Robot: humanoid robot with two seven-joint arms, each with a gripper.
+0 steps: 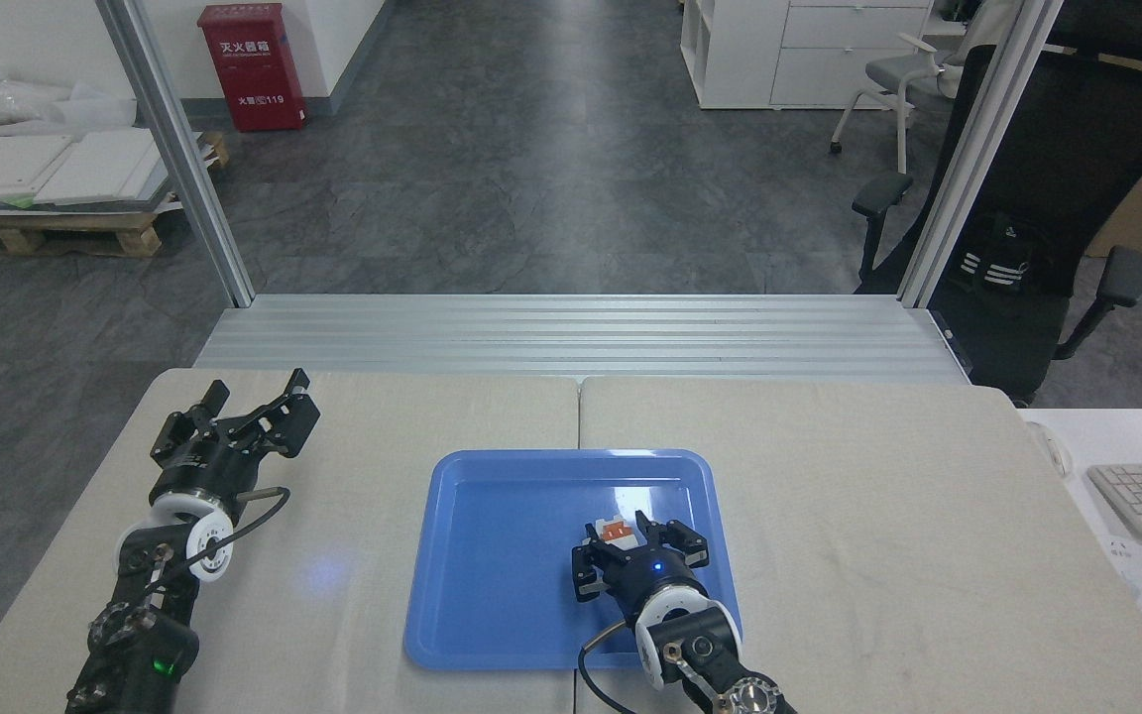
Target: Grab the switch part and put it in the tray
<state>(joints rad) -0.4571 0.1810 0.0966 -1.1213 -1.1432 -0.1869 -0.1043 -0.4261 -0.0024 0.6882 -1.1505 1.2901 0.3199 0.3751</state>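
The switch part (615, 531) lies released just under the open fingers of the right hand (630, 540), in the right half of the blue tray (492, 605). Only its white body and orange block can be seen; the green cap is hidden. Whether it touches the tray floor cannot be told. The pick-up is judged done and the carry complete. What is left is the withdrawal of the arm. The left hand (259, 402) is held above the surface (353, 416), well apart from the tray, with its fingers spread and nothing between them.
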